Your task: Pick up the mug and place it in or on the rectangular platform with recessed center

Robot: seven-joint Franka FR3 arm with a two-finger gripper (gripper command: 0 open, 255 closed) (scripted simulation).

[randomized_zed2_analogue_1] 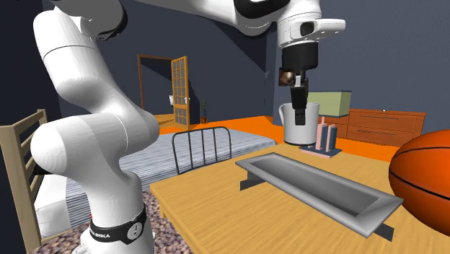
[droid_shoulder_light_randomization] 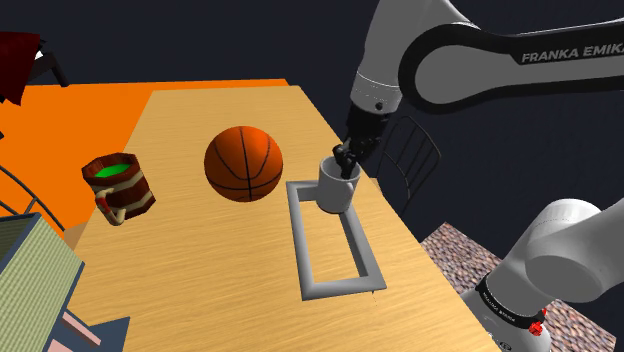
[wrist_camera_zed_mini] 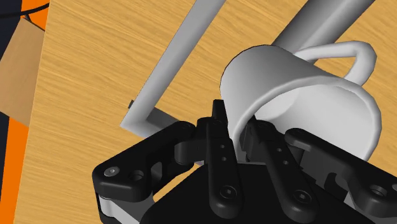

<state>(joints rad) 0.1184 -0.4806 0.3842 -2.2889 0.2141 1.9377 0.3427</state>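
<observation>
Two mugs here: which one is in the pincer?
The plain white mug, its rim clasped by the pincer; the brown mug with green inside sits apart, untouched.

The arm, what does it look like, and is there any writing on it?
The arm is smooth, rounded and white, with dark bands at its joints; one band reads FRANKA EMIKA in white letters. A small red mark sits low on it. Its end effector is all black, with two slim fingers and screws.

One wooden table [droid_shoulder_light_randomization: 200,262] is counted, and held above it one white mug [droid_shoulder_light_randomization: 335,188], and on it one grey rectangular platform [droid_shoulder_light_randomization: 340,288], one basketball [droid_shoulder_light_randomization: 243,163] and one brown barrel-shaped cup [droid_shoulder_light_randomization: 118,187]. One gripper [droid_shoulder_light_randomization: 347,166] with two black fingers [wrist_camera_zed_mini: 219,153] is counted.
</observation>
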